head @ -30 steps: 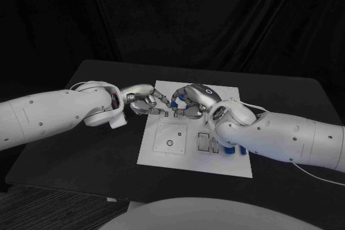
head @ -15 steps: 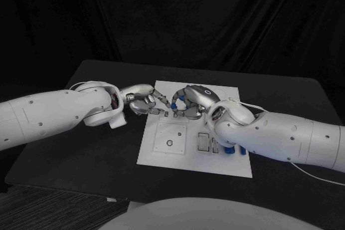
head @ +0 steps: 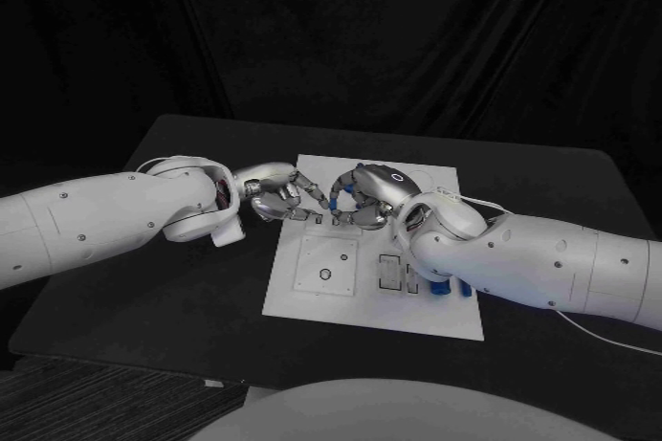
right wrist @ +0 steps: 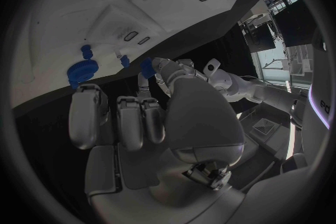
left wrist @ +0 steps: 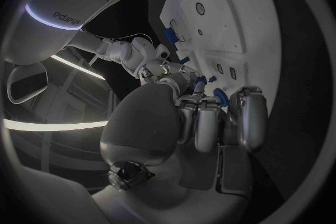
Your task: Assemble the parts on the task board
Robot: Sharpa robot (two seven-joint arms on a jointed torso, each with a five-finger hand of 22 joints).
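Over the board's [head: 311,302] far end, your left hand [head: 280,194] and right hand [head: 365,194] pinch one small blue part [head: 337,191] between them; uneven finger pressure could drop it.

The left hand [head: 283,194] and right hand [head: 370,194] meet fingertip to fingertip over the far half of the task board [head: 331,302], blocking access there. The right arm [head: 538,269] overhangs the board's right edge and the blue parts [head: 442,289] beside it. The near-left board area and the surrounding counter [head: 165,297] lie open.
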